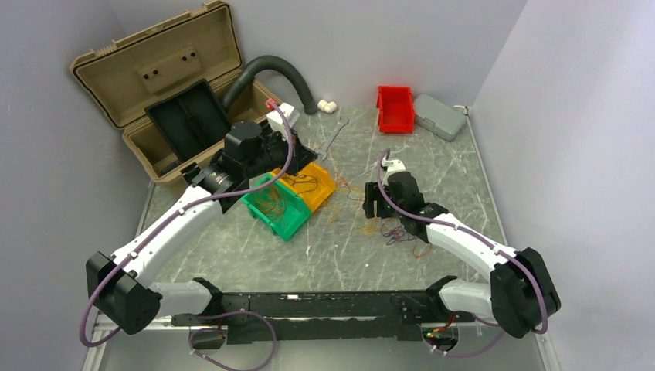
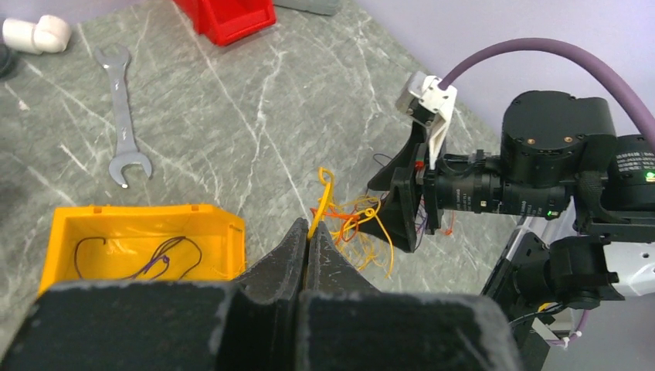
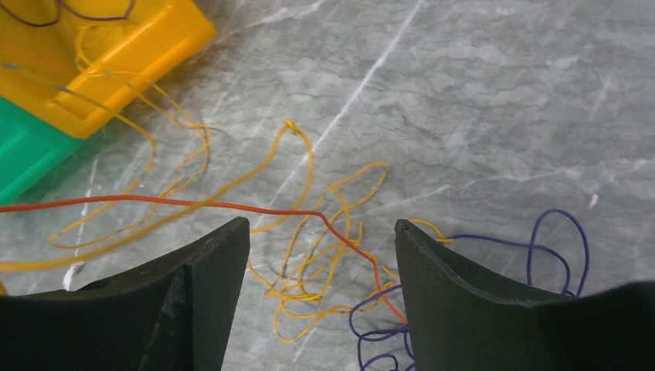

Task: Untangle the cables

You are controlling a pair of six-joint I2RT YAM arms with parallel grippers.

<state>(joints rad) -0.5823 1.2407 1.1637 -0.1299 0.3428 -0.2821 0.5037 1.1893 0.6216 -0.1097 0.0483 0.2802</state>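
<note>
The cables are thin loose wires on the grey table between the two grippers: a yellow-orange tangle (image 1: 347, 197) and purple and red strands (image 1: 402, 232). My left gripper (image 2: 313, 228) is shut on a yellow wire (image 2: 323, 193) that rises from the tangle (image 2: 359, 228); in the top view it (image 1: 313, 161) is over the yellow bin (image 1: 320, 185). My right gripper (image 1: 375, 205) is open just above the table, its jaws (image 3: 320, 224) astride yellow wires (image 3: 309, 259), a red wire (image 3: 193, 203) and purple loops (image 3: 541, 247).
A green bin (image 1: 278, 209) with wires stands beside the yellow bin, which holds purple wires (image 2: 154, 259). A wrench (image 1: 334, 143), a white pipe fitting (image 1: 327, 106), a red bin (image 1: 395, 108) and a grey box (image 1: 439, 116) lie at the back. An open tan toolbox (image 1: 154, 77) and a ribbed hose (image 1: 270, 66) are at the back left.
</note>
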